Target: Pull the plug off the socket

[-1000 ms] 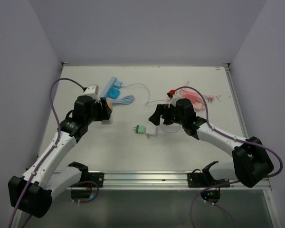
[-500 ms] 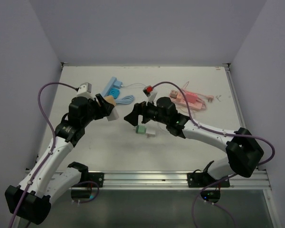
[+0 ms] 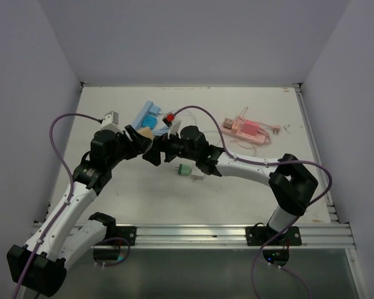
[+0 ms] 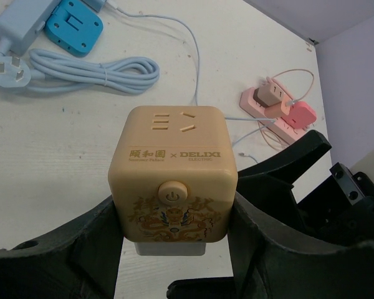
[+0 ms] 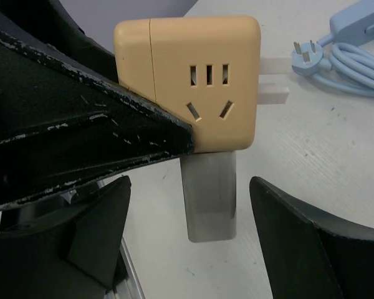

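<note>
My left gripper [image 3: 144,141] is shut on a tan cube socket [image 4: 172,174] and holds it above the table. The cube also shows in the top view [image 3: 148,135] and in the right wrist view [image 5: 199,81]. A grey plug [image 5: 210,199] sticks out of the cube's underside; its end shows in the left wrist view [image 4: 170,249]. My right gripper [image 3: 157,153] is open, and its two fingers stand on either side of the grey plug without touching it [image 5: 188,193]. A small white piece [image 5: 271,78] sticks out of the cube's far side.
A blue power strip [image 3: 147,116] with a coiled blue cable [image 4: 93,68] lies behind the cube. A pink power strip [image 3: 246,129] lies at the back right. A green adapter [image 3: 185,170] with a white plug [image 3: 197,177] lies under my right forearm.
My right arm has swung left from the middle of the table to the cube, its open fingers now around the grey plug. My left gripper has kept hold of the cube and shifted slightly.
</note>
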`<act>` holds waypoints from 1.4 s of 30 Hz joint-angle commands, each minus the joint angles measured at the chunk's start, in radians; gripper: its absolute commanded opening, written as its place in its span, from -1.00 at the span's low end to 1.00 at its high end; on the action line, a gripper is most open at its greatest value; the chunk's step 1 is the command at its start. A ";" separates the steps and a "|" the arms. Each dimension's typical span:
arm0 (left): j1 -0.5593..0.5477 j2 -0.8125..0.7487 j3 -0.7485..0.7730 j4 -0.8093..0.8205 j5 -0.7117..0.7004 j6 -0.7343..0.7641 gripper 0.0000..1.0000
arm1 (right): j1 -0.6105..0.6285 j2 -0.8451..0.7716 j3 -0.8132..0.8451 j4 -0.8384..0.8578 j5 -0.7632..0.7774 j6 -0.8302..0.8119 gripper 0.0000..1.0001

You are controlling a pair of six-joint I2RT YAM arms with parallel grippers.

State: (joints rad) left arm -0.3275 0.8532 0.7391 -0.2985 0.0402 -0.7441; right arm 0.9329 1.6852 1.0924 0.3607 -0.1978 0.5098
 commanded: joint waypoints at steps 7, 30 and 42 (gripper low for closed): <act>0.004 -0.045 0.000 0.145 0.001 -0.031 -1.00 | 0.023 0.067 0.072 0.050 0.009 -0.020 -0.11; 0.005 0.000 0.005 0.340 -0.333 -0.012 -1.00 | 0.035 -0.028 -0.176 0.037 0.015 -0.033 -1.00; 0.005 -0.029 -0.043 0.498 -0.546 -0.044 -1.00 | 0.055 -0.048 -0.299 0.066 0.024 0.067 -1.00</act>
State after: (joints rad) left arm -0.3466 0.8711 0.6785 -0.0658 -0.2279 -0.7910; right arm 0.9661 1.6535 0.8337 0.5198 -0.1371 0.5514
